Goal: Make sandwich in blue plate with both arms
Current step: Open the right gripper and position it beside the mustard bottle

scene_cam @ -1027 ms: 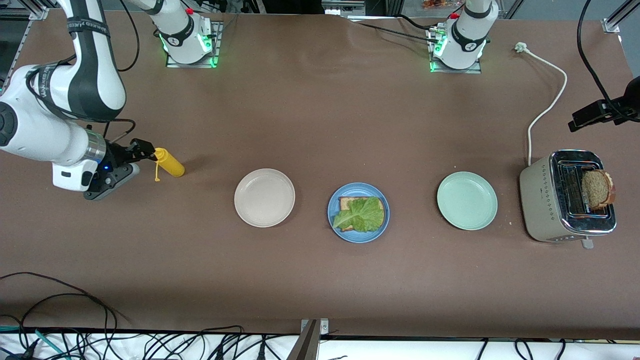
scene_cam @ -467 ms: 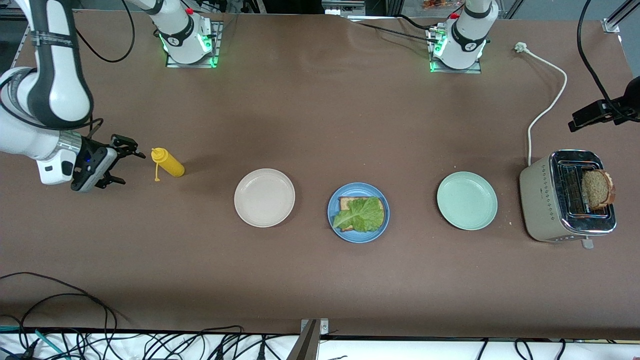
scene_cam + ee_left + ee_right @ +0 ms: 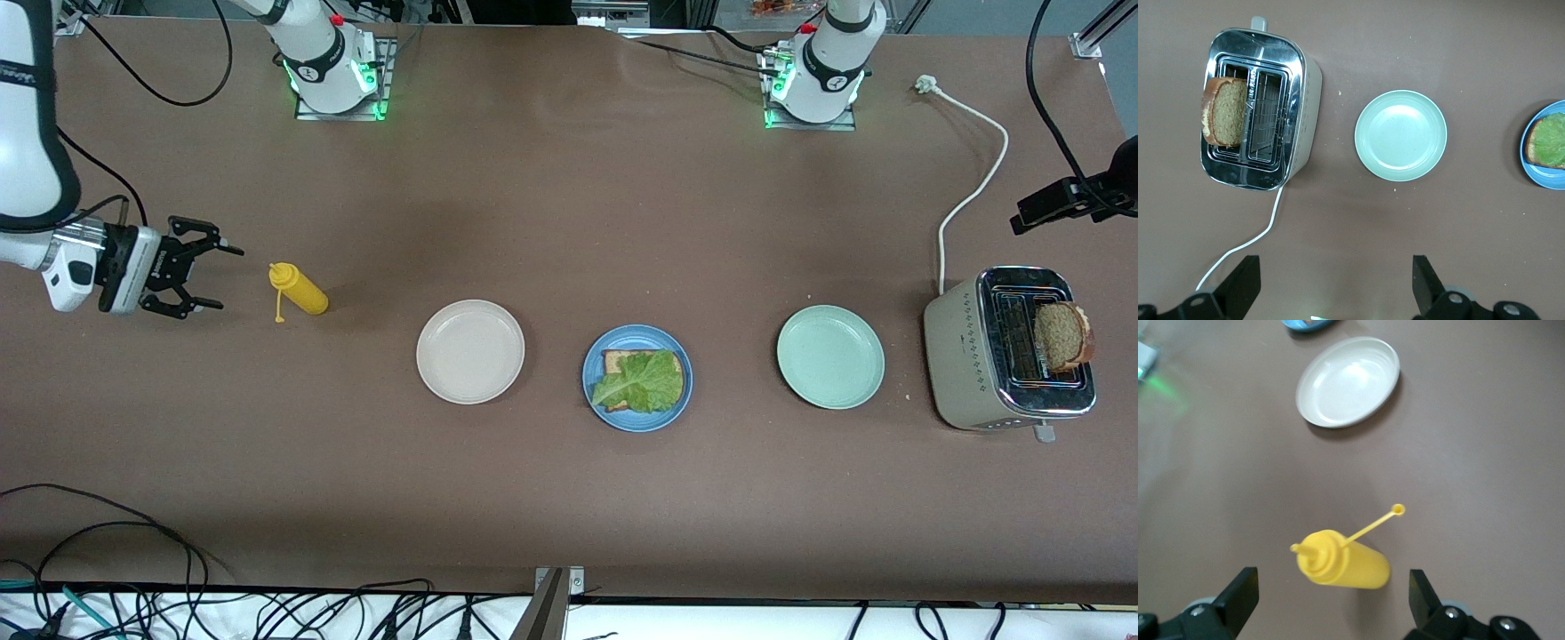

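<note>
**Sandwich half built, top slice waiting in the toaster**

On the blue plate [image 3: 637,378], midway along the table between the cream plate [image 3: 470,351] and the mint-green plate [image 3: 830,356], one bread slice [image 3: 615,360] lies flat with the lettuce leaf [image 3: 642,382] spread over it. That much of the sandwich looks done. No second slice covers the leaf; the only other bread in sight is a brown slice [image 3: 1062,336] standing upright in a slot of the toaster [image 3: 1009,348] at the left arm's end of the table, so the closing step appears to be left.

The right gripper [image 3: 204,277] hangs well above the table at the right arm's end, jaws spread wide and empty, just apart from the yellow squeeze bottle [image 3: 300,289], which lies on its side with its cap dangling on a thin strap (whether any sauce is on the lettuce cannot be told).

The left gripper [image 3: 1331,283] is high over the toaster and mint-green plate, its fingers wide apart and holding nothing. It seems well placed to fetch the toasted slice.
</note>
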Robot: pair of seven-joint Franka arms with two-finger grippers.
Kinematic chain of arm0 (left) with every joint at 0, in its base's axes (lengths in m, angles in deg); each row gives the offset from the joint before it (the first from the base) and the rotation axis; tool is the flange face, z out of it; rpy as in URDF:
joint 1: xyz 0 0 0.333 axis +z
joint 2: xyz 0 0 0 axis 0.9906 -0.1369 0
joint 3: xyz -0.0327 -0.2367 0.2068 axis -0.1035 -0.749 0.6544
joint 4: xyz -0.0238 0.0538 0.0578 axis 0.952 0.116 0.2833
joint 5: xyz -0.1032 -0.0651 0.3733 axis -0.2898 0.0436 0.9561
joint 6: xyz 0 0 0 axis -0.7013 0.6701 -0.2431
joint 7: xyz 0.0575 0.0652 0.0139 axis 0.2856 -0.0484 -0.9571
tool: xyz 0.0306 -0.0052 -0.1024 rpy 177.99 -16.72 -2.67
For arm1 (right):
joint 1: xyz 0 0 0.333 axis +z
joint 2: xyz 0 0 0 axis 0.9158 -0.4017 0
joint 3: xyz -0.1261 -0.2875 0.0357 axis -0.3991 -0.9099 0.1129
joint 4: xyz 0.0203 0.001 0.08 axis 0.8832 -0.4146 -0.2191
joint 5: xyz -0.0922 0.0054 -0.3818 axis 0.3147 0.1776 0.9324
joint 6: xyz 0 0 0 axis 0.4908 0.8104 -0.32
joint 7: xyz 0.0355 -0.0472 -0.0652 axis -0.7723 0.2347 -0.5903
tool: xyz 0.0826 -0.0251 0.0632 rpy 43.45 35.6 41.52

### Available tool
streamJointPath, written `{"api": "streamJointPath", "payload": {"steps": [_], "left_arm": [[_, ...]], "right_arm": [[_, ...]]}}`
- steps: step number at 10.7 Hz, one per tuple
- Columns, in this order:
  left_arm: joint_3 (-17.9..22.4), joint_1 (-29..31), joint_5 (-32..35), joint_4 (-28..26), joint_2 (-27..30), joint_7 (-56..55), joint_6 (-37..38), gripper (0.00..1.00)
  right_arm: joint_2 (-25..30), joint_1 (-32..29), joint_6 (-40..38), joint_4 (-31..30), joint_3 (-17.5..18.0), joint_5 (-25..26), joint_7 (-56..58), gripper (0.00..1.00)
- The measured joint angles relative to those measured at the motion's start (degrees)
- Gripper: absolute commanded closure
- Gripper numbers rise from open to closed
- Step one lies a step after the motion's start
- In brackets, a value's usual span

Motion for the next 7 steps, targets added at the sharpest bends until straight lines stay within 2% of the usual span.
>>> {"api": "streamJointPath", "payload": {"steps": [3, 7], "left_arm": [[0.00, 0.00, 0.00, 0.00, 0.00, 0.00, 0.00, 0.00], [0.00, 0.00, 0.00, 0.00, 0.00, 0.00, 0.00, 0.00]], "right_arm": [[-1.56, -4.12, -5.54, 0.25, 0.00, -2.54, 7.27, 0.00], [-1.69, -4.75, -9.59, 1.01, 0.10, -3.73, 12.09, 0.00]]}}
